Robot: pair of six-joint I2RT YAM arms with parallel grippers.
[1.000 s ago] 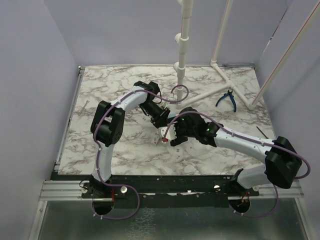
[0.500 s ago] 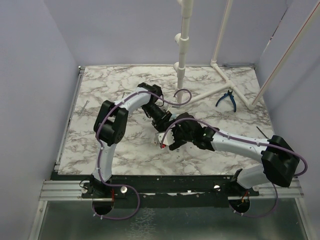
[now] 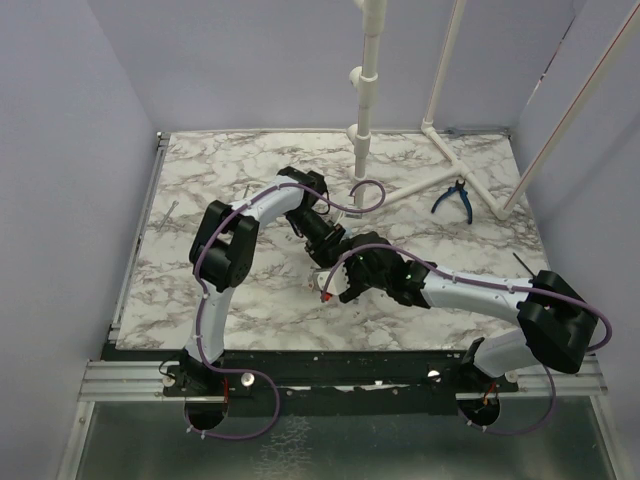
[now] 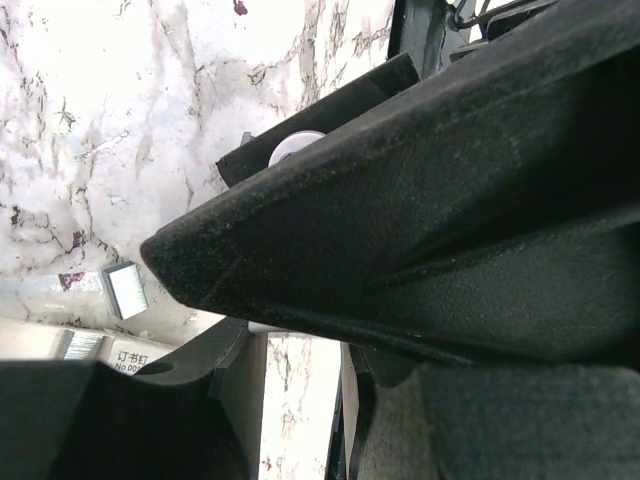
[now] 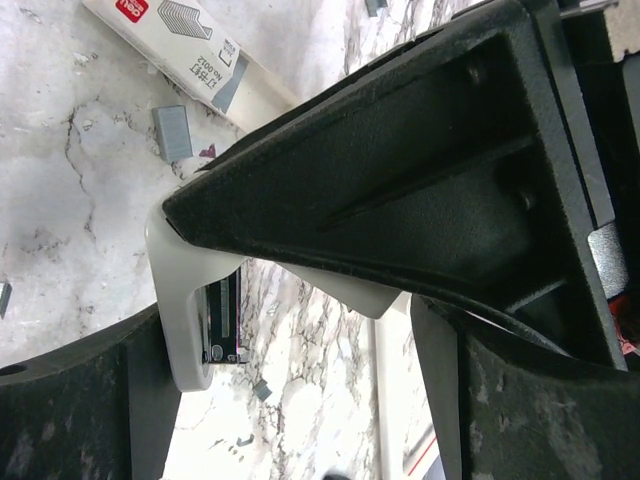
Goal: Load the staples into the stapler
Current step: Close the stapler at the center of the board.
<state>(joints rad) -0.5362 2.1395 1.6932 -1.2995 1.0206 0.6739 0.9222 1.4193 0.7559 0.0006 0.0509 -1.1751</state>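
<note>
In the right wrist view the white stapler [image 5: 172,300] lies across my right gripper [image 5: 290,340], against the left finger, its dark metal channel [image 5: 218,318] showing. The right gripper is open. From above, the stapler [image 3: 322,288] is a small white piece at the left gripper. My left gripper [image 3: 328,248] holds it. In the left wrist view its jaws [image 4: 300,350] stand a narrow gap apart, and their tips are hidden behind the right gripper's black body. Loose grey staples [image 5: 173,133] lie on the marble, one strip in the left wrist view [image 4: 125,290].
A white staple box [image 5: 190,45] lies on the marble table [image 3: 240,180] beside the grippers, also in the left wrist view [image 4: 110,352]. Blue-handled pliers [image 3: 455,198] lie at the back right. White pipe stands [image 3: 368,90] rise at the back.
Both grippers have hardly moved, staying pressed together. The stapler has stayed with the left gripper.
</note>
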